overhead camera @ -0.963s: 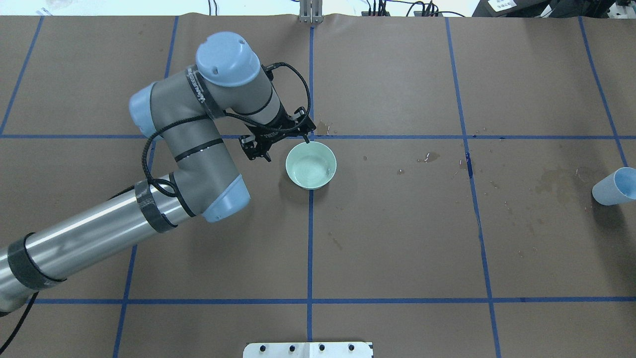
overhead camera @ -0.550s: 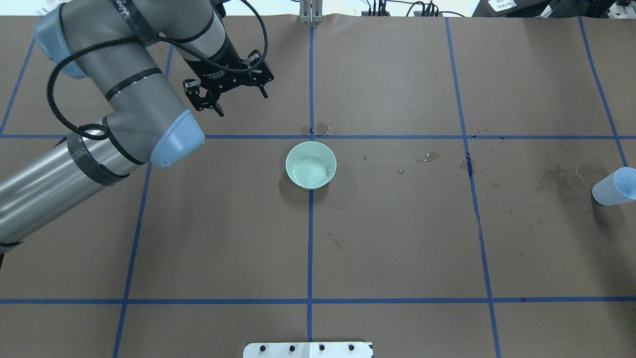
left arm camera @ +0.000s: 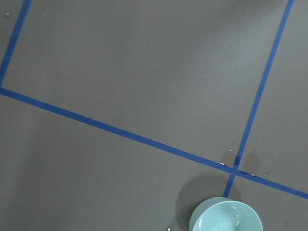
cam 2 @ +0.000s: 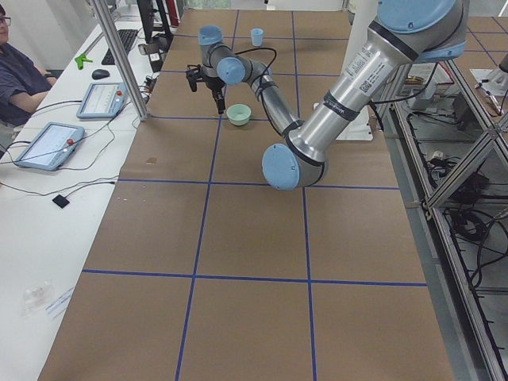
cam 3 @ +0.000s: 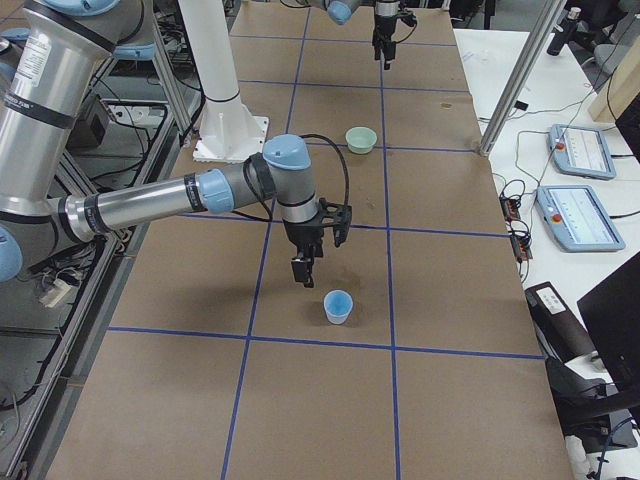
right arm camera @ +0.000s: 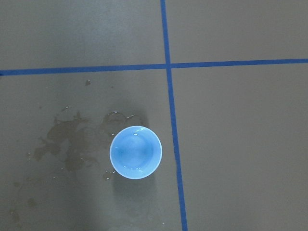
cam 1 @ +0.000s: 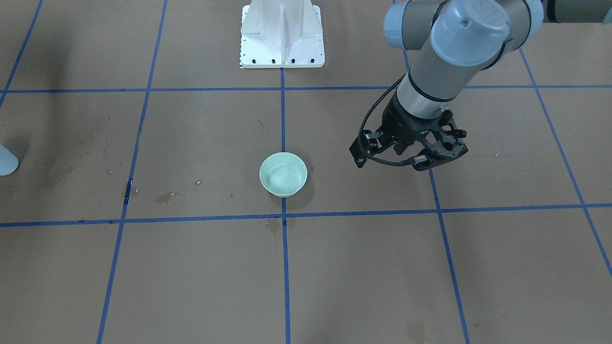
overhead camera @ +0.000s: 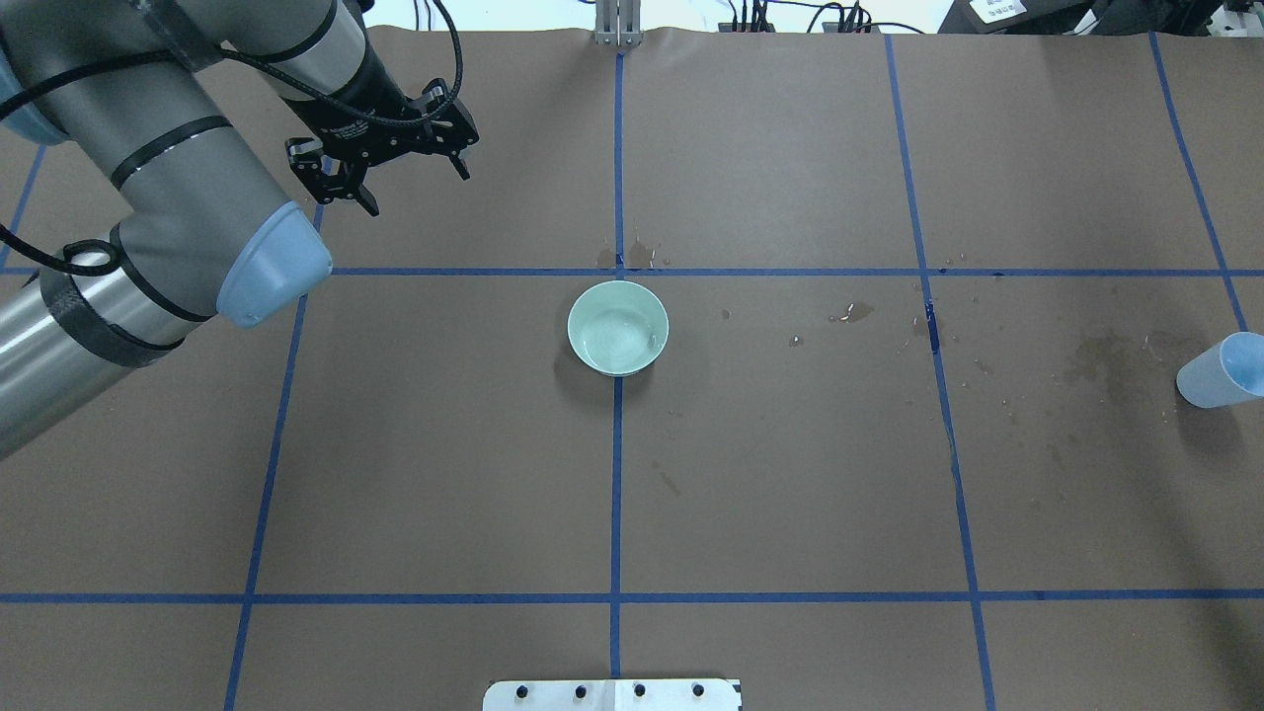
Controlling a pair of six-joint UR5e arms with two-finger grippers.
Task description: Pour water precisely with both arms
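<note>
Left jaws: spread wide with nothing between them, pointing down above the counter, far and left of the bowl and well apart from it.
Left arm: comes in from the left edge of the overhead view and is bent at the elbow, with a black cable looped along its wrist.
Right jaws: seen only in the right side view, pointing down above the counter, near the cup but not touching it. They are spread wide.
Right arm: stretched high over the counter toward its right end.
Water: a faint sheen with small glints inside the bowl. I cannot tell whether the cup holds any.
Bowl: pale green, upright at the middle of the counter, on a blue tape line.
Cup: pale blue, upright and open-topped, at the right end of the counter, well apart from the bowl.
Stains: darker patches just left of the cup, with smaller spots between it and the bowl.
Pedestal: white, on the near edge at the middle.
</note>
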